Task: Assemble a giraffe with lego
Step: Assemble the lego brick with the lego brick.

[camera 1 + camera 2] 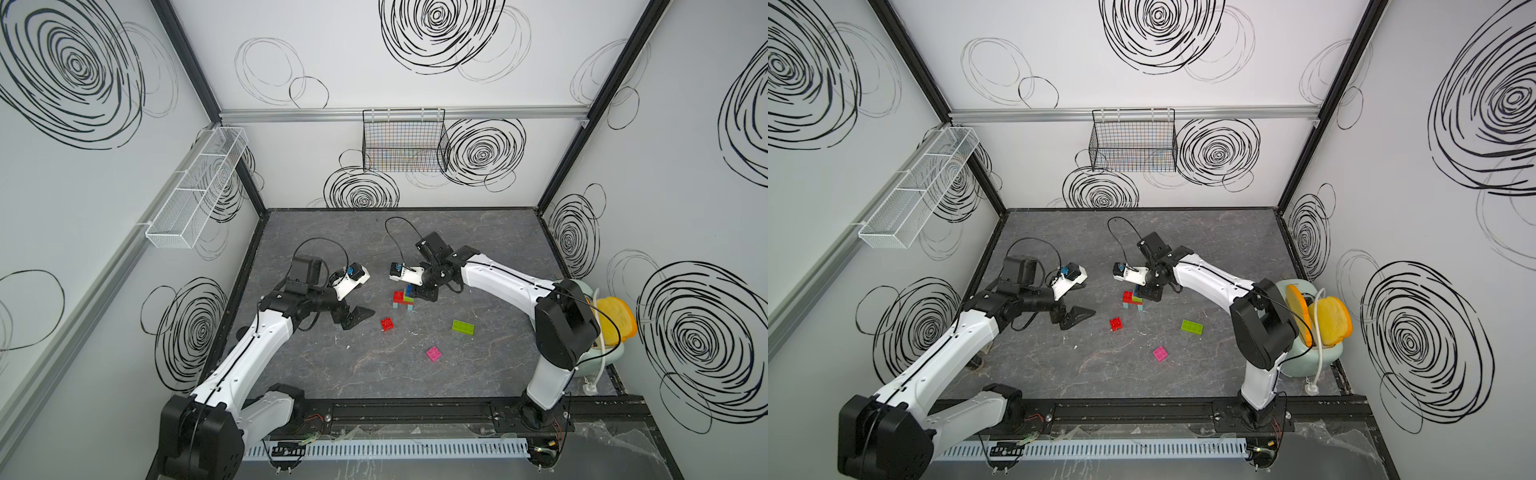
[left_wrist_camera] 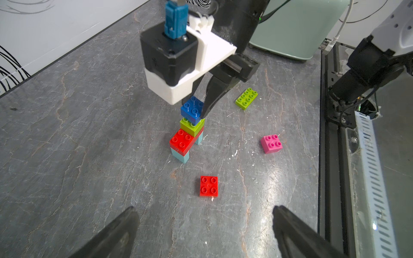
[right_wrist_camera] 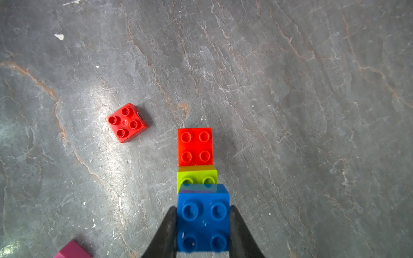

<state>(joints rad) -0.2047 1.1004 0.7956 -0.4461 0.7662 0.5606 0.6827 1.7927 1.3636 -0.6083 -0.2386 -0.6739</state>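
Partly cut off, the right claw (image 3: 203,210) grips the blue brick (image 3: 203,220).

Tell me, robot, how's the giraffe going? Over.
Right hand shut on blue brick, atop giraffe. Left hand open, empty. Red brick, pink brick, long lime brick loose; nothing blocking.

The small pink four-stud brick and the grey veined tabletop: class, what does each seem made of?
Small pink four-stud brick: probably moulded plastic, smooth, slightly glossy, crisp round studs.
Grey veined tabletop: stone or stone-print laminate, unclear which; mostly matte, with rusty veins and soft glare.
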